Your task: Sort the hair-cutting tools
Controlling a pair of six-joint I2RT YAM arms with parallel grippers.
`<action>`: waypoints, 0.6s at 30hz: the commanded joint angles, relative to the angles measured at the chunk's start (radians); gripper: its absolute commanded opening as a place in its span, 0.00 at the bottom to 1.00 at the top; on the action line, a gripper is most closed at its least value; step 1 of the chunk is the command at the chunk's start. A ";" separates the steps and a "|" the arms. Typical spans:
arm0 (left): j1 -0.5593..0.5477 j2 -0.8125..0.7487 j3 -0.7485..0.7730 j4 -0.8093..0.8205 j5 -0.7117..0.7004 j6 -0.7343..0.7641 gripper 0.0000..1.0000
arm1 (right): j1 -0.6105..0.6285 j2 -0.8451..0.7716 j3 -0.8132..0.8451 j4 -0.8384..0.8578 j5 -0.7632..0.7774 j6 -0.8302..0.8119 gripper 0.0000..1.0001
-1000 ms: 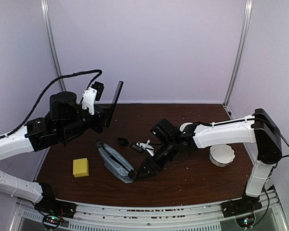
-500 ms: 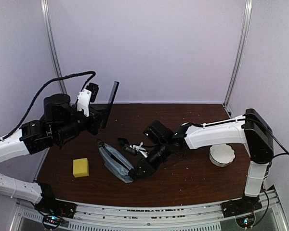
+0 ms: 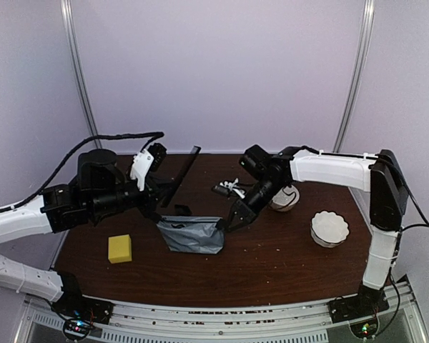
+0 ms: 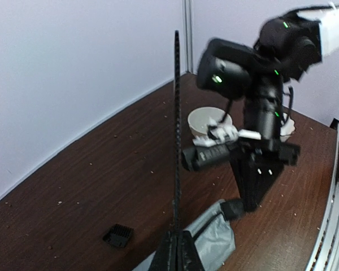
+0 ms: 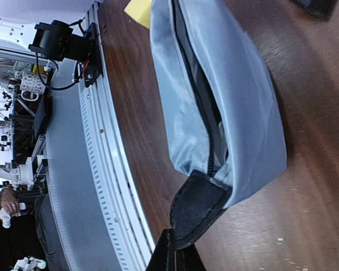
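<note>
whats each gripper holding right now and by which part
The left gripper pinches the comb by its bottom end, so it stands upright. The right gripper holds the grey pouch by the black tab at one end.

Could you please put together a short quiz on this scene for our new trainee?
1. True or false: the left tool grips the comb.
2. What is the right tool pinching? A) the yellow sponge B) the grey pouch C) a white bowl
3. Fill in: the tiny black attachment lies on the ___.
Key: 1 true; 2 B; 3 table
</note>
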 commanded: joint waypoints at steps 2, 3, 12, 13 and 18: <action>0.005 0.084 0.021 0.053 0.158 0.032 0.00 | -0.138 0.095 0.232 -0.327 0.154 -0.191 0.02; 0.004 0.096 0.024 0.053 0.169 0.030 0.00 | -0.165 0.100 0.248 -0.321 0.162 -0.173 0.07; -0.002 0.167 0.029 0.102 0.185 0.020 0.00 | -0.240 0.049 0.120 -0.149 0.042 -0.053 0.35; -0.002 0.175 0.029 0.117 0.186 0.026 0.00 | -0.240 0.050 0.122 -0.144 0.051 -0.049 0.36; -0.002 0.250 0.049 0.200 0.183 0.068 0.00 | -0.256 0.051 0.144 -0.098 0.122 0.003 0.38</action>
